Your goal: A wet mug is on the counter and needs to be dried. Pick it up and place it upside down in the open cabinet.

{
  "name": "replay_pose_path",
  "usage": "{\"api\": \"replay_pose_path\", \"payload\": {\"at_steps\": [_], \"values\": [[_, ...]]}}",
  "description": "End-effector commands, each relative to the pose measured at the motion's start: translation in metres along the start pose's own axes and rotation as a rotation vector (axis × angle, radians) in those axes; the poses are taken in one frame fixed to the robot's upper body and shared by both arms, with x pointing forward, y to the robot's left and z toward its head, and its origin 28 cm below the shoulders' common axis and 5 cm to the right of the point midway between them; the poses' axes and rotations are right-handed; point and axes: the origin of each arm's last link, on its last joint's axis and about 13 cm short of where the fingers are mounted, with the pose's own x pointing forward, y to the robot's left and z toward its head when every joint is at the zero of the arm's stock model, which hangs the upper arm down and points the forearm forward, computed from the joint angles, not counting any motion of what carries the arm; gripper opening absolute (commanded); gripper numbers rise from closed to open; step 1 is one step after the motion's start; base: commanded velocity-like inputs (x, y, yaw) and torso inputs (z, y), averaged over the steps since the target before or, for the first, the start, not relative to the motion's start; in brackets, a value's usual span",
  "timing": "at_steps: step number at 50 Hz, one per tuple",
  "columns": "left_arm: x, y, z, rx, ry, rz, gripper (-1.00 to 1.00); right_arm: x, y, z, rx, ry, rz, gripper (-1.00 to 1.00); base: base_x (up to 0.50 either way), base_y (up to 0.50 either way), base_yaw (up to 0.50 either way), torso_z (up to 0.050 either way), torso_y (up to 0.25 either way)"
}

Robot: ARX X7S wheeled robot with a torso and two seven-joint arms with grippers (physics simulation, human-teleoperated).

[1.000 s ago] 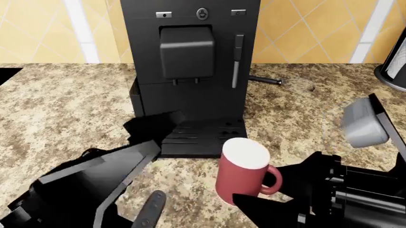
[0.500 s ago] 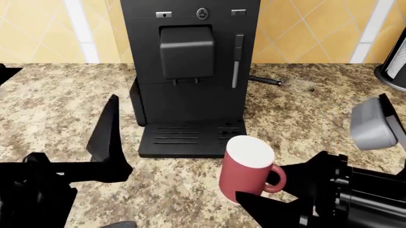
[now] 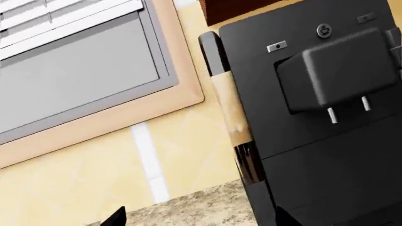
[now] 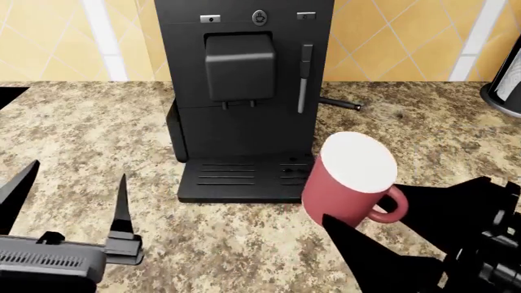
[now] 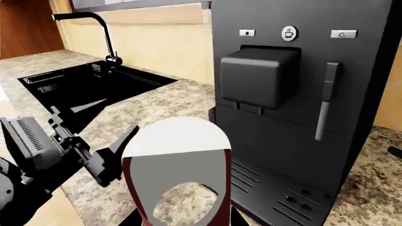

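The dark red mug [image 4: 346, 186] with a white inside is upside down, tilted a little, above the speckled granite counter [image 4: 82, 122], in front of the coffee machine's right corner. My right gripper [image 4: 391, 223] is shut on the mug at its handle side. In the right wrist view the mug [image 5: 179, 155] fills the middle, with its loop handle facing the camera, between the fingers of my right gripper [image 5: 182, 221]. My left gripper [image 4: 73, 195] is open and empty at the lower left; it also shows in its own view [image 3: 199, 221]. The open cabinet is out of view.
A tall black coffee machine [image 4: 244, 91] with a drip tray [image 4: 244, 180] stands at the back centre. A whisk-like tool [image 4: 358, 105] lies to its right, with a dark appliance [image 4: 504, 85] at the far right edge. A black sink [image 5: 82, 84] with a faucet [image 5: 100, 28] lies to the left.
The mug has risen and moved right and back with my right gripper. My left arm has pulled back to the lower left, its fingers now pointing up.
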Motion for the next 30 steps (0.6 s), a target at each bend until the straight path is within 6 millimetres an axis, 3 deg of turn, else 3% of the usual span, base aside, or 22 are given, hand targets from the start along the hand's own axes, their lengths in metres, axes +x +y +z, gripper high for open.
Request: {"api": "replay_pose_path", "payload": {"at_steps": [1, 14, 30], "values": [[-0.009, -0.002, -0.009, -0.135, 0.129, 0.050, 1.00, -0.014, 0.025, 0.012, -0.134, -0.127, -0.062, -1.00, 0.00, 0.00, 0.00, 0.000, 0.000], [-0.011, -0.006, -0.009, -0.178, 0.158, 0.038, 1.00, -0.029, 0.050, 0.049, -0.209, -0.238, -0.072, -1.00, 0.00, 0.00, 0.00, 0.000, 0.000], [-0.009, -0.011, -0.015, -0.186, 0.177, 0.013, 1.00, -0.029, 0.056, 0.089, -0.223, -0.280, -0.110, -1.00, 0.00, 0.00, 0.00, 0.000, 0.000]]}}
